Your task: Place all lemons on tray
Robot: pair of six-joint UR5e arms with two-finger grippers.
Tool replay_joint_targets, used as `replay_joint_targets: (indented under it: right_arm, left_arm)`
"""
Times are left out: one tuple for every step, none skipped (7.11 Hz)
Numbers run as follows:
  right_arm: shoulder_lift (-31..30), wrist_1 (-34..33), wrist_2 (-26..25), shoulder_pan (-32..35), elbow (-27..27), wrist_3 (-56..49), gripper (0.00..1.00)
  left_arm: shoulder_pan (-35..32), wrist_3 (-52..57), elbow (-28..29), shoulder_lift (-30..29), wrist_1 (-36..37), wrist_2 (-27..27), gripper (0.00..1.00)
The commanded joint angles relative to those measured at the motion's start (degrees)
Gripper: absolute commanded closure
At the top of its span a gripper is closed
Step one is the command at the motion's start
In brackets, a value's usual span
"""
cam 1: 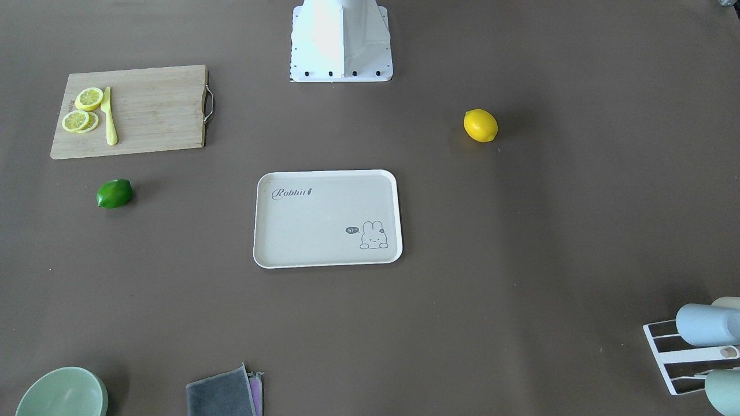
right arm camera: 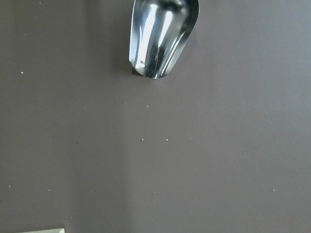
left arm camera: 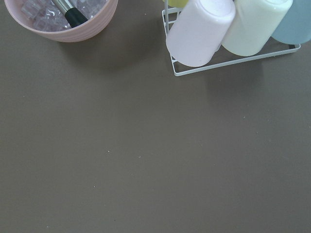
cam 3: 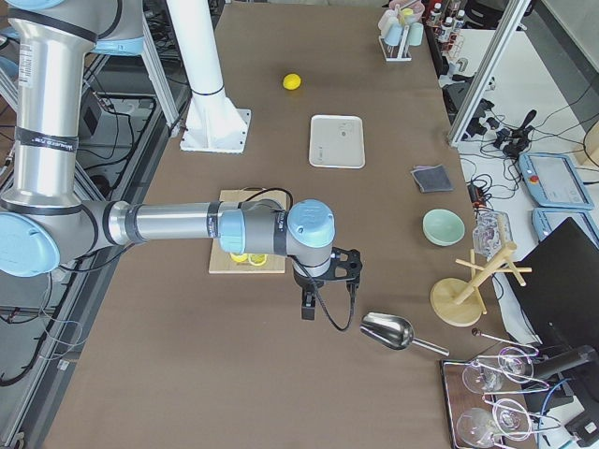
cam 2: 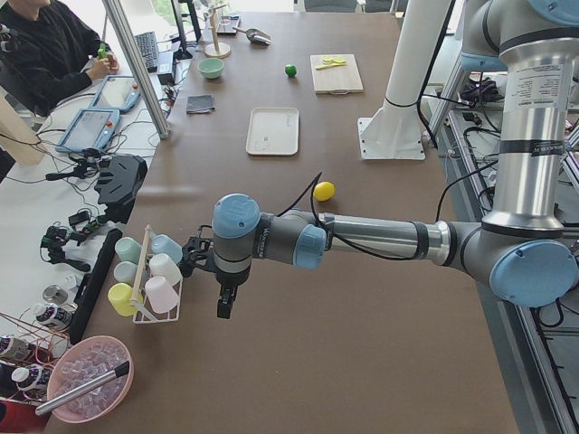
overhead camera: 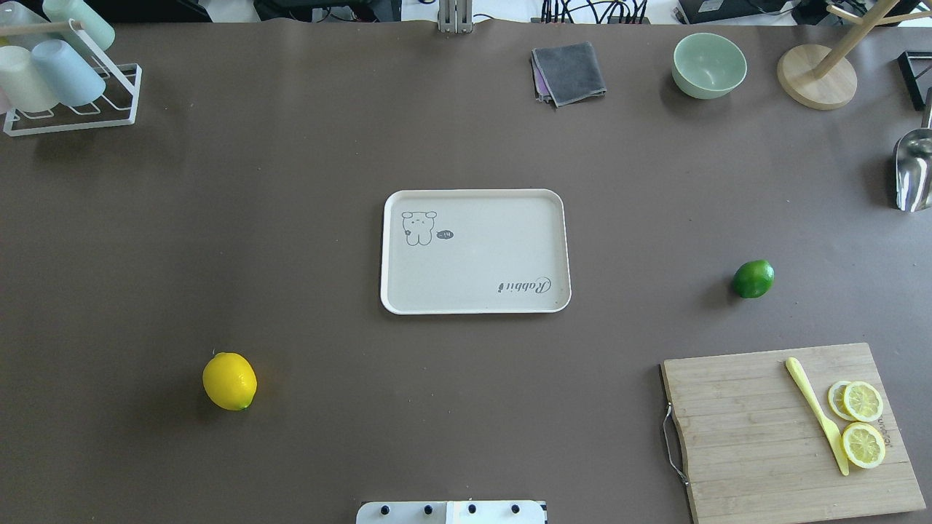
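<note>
The yellow lemon (overhead camera: 229, 380) lies on the brown table on my left side, near the robot base; it also shows in the front view (cam 1: 480, 125). The green lemon (overhead camera: 753, 279) lies on my right side, just beyond the cutting board. The cream "Rabbit" tray (overhead camera: 473, 192) sits bare at the table's middle. My left gripper (cam 2: 223, 303) hangs far off at the table's left end by the cup rack. My right gripper (cam 3: 307, 307) hangs at the right end near the metal scoop. I cannot tell whether either is open or shut.
A wooden cutting board (overhead camera: 743, 429) with lemon slices (overhead camera: 863, 401) and a yellow knife (overhead camera: 815, 415) lies near right. A cup rack (overhead camera: 73, 116), grey cloth (overhead camera: 569, 73), green bowl (overhead camera: 709, 64), wooden stand (overhead camera: 815, 76) and scoop (overhead camera: 914, 171) line the far side.
</note>
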Motion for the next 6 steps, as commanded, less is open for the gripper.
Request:
replay_joint_targets:
  right_arm:
    - [-0.1, 0.0, -0.2, 0.0, 0.2, -0.1, 0.00]
    - [-0.2, 0.0, -0.3, 0.1, 0.3, -0.2, 0.00]
    - [0.0, 0.0, -0.4, 0.0, 0.3, -0.1, 0.00]
    - [0.3, 0.0, -0.3, 0.0, 0.1, -0.2, 0.00]
    - [0.4, 0.0, 0.0, 0.0, -0.1, -0.2, 0.00]
    - [0.4, 0.1, 0.2, 0.0, 0.1, -0.1, 0.00]
  left_arm:
    - [0.0, 0.0, -0.1, -0.3, 0.0, -0.1, 0.02]
    - [0.0, 0.1, -0.1, -0.2, 0.0, -0.1, 0.02]
    - [0.0, 0.1, -0.2, -0.2, 0.0, -0.2, 0.02]
    - [0.0, 0.1, -0.1, -0.3, 0.0, -0.2, 0.02]
    - [0.0, 0.2, -0.4, -0.5, 0.0, -0.2, 0.02]
    - [0.0, 0.2, -0.5, -1.0, -0.1, -0.2, 0.02]
